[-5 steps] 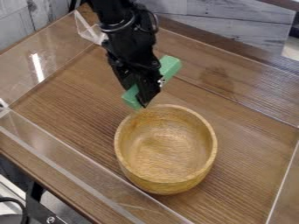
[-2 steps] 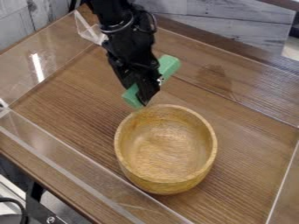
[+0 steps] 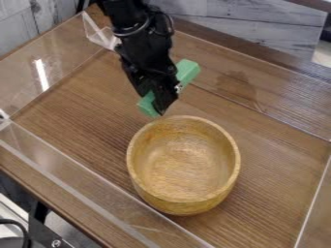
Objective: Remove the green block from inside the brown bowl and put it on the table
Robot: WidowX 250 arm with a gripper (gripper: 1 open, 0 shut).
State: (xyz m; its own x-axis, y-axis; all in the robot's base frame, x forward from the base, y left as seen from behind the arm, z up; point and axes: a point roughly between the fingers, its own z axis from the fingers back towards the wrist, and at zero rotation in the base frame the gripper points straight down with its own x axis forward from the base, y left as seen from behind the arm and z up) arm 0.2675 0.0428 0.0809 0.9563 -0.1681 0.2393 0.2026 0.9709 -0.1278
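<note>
The green block (image 3: pixel 185 75) hangs tilted in the air, clamped in my black gripper (image 3: pixel 161 97), which is shut on it. Part of the block is hidden behind the fingers. It sits just above and beyond the far left rim of the brown bowl (image 3: pixel 184 162), outside the bowl's opening. The bowl stands upright on the table (image 3: pixel 258 97), and its pale inside holds nothing. My arm comes down from the upper left of the view.
Low clear acrylic walls (image 3: pixel 52 160) run along the table's edges, near the bowl's front left. A clear acrylic bracket stands beside my arm at the upper left. Bare wood lies behind and to the right of the bowl.
My gripper with the green block has shifted very slightly up and away from the bowl. The bowl has not moved.
</note>
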